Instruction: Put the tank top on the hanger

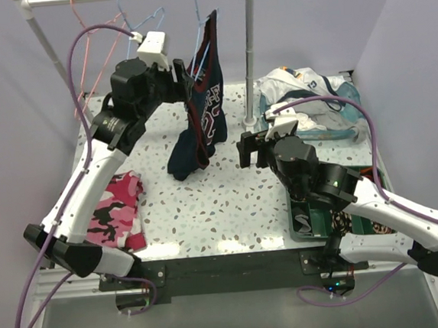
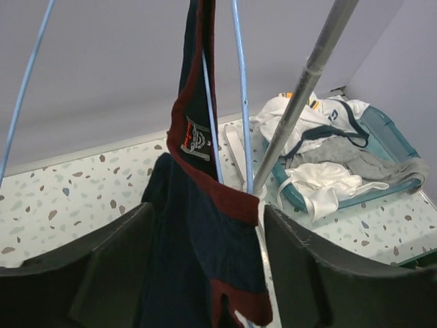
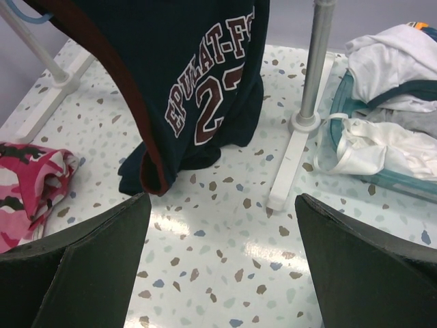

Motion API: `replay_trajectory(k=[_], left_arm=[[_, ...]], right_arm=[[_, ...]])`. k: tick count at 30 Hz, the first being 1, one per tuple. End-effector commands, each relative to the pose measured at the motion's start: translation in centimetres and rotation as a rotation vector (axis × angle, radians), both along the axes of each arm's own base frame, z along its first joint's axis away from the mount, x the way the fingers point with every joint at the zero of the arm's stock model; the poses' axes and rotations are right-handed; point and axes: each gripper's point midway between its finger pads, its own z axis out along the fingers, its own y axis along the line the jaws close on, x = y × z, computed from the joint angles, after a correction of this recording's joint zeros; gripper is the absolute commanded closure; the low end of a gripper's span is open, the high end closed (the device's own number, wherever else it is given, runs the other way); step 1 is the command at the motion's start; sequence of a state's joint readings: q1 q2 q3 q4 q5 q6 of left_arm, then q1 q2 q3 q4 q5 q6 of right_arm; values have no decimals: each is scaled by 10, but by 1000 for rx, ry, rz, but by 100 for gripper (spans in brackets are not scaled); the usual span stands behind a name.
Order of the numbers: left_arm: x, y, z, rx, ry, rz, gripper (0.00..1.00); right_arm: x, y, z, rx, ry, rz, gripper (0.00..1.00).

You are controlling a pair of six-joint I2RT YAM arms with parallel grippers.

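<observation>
The navy tank top (image 1: pixel 205 108) with dark red trim hangs by one strap on the light blue hanger (image 1: pixel 206 51) under the rack rod, and its lower end is bunched on the table. My left gripper (image 1: pixel 186 84) is raised beside the strap. In the left wrist view the left gripper (image 2: pixel 208 213) is open, with the tank top (image 2: pixel 181 232) and the hanger wire (image 2: pixel 239 89) hanging loose between its fingers. My right gripper (image 1: pixel 251 149) stands open high over the table, right of the tank top (image 3: pixel 198 82), and holds nothing (image 3: pixel 222 199).
The rack's right post (image 1: pixel 249 54) and its white foot (image 3: pixel 290 164) stand between the top and a teal bin (image 1: pixel 357 132) of white garments. A pink camouflage cloth (image 1: pixel 119 211) lies front left. A pink hanger (image 1: pixel 90 52) and another blue hanger (image 1: pixel 136 21) hang on the rod.
</observation>
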State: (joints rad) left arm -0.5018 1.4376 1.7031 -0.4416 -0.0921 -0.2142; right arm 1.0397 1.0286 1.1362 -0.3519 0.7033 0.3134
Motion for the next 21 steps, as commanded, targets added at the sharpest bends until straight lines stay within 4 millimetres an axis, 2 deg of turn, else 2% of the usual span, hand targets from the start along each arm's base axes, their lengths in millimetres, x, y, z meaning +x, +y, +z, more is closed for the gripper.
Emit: replay_trajectory(k=[1, 4, 6, 7, 8, 9, 12, 14, 17, 18, 20, 21], left_arm=[[-14, 14, 48, -41, -131, 6, 24], [-29, 15, 63, -49, -163, -29, 19], [-37, 17, 66, -56, -164, -39, 17], [-45, 21, 68, -64, -167, -39, 10], [-50, 24, 68, -65, -166, -36, 7], [-55, 27, 67, -67, -169, -36, 0], [-76, 37, 57, -75, -168, -38, 0], [-93, 46, 42, -71, -159, -40, 0], [-114, 53, 7, -63, -110, -55, 0], [-124, 54, -17, -57, -81, -77, 0], [-138, 41, -40, -70, -45, -172, 0], [-143, 38, -68, -69, 1, -195, 0]], right_arm=[[2, 6, 3, 34, -5, 1, 9], [2, 6, 3, 33, -6, 0, 8], [2, 5, 2, 30, -6, -2, 8], [2, 6, 2, 29, -5, 0, 8], [2, 6, 1, 25, -5, 2, 7], [2, 6, 1, 26, -4, 3, 7], [0, 6, -2, 23, -3, 11, 7], [-2, 5, -5, 23, 1, 23, 7], [-5, 2, -13, 21, 5, 32, 6], [-6, 1, -14, 18, 4, 31, 6], [-7, -5, -24, 6, 9, 19, 5], [-7, -5, -27, 8, 12, 16, 5]])
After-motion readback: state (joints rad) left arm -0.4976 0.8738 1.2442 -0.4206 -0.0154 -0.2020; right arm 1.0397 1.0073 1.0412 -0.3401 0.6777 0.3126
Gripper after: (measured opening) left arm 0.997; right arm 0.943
